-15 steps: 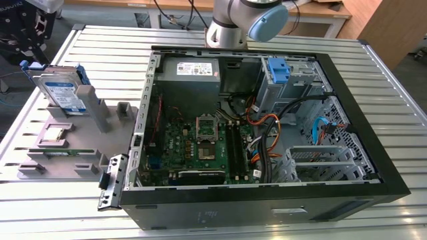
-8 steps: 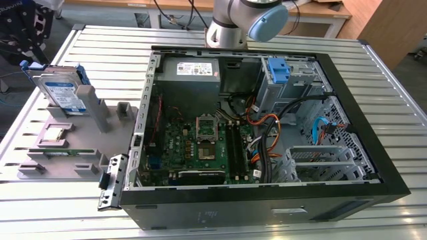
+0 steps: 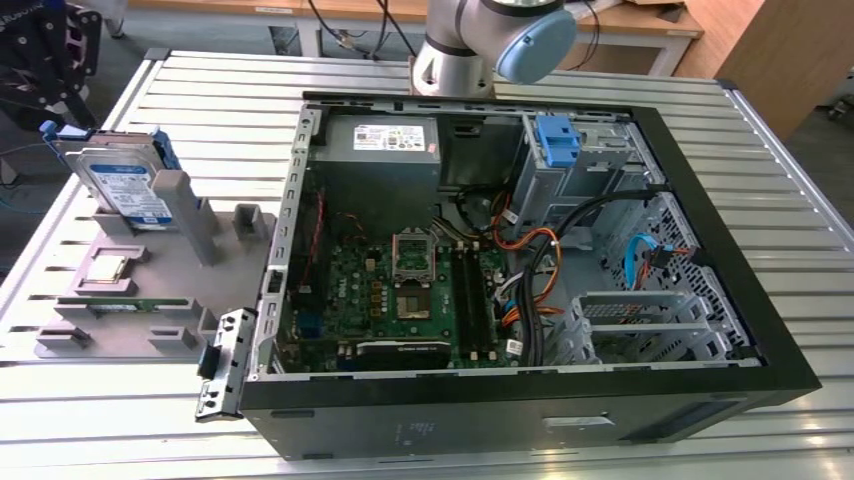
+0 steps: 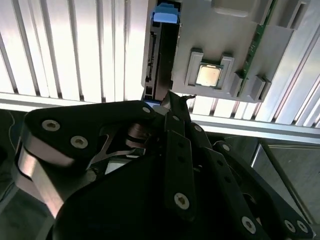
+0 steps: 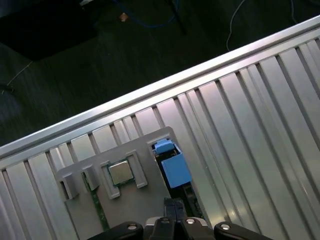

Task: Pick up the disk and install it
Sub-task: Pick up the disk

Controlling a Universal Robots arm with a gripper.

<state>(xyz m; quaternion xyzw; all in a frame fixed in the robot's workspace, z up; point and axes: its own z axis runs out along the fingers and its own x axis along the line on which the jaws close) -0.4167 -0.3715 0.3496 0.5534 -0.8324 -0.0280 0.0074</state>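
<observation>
The disk (image 3: 123,185) stands on edge in a grey holder (image 3: 200,240) at the exterior view's left. It is silver-grey with a white-and-blue label and blue rails. In both wrist views I look down on its thin top edge with the blue rail (image 4: 166,14) (image 5: 172,167). My black gripper (image 4: 172,97) (image 5: 173,206) hovers just above one end of the disk. Its fingers meet at a point and hold nothing.
A small square chip (image 4: 208,75) sits in the same holder beside the disk. The open computer case (image 3: 534,400) lies on the slatted metal table (image 3: 200,80), with a blue bracket (image 3: 557,140) at its far side. The table edge and dark floor (image 5: 100,60) are close by.
</observation>
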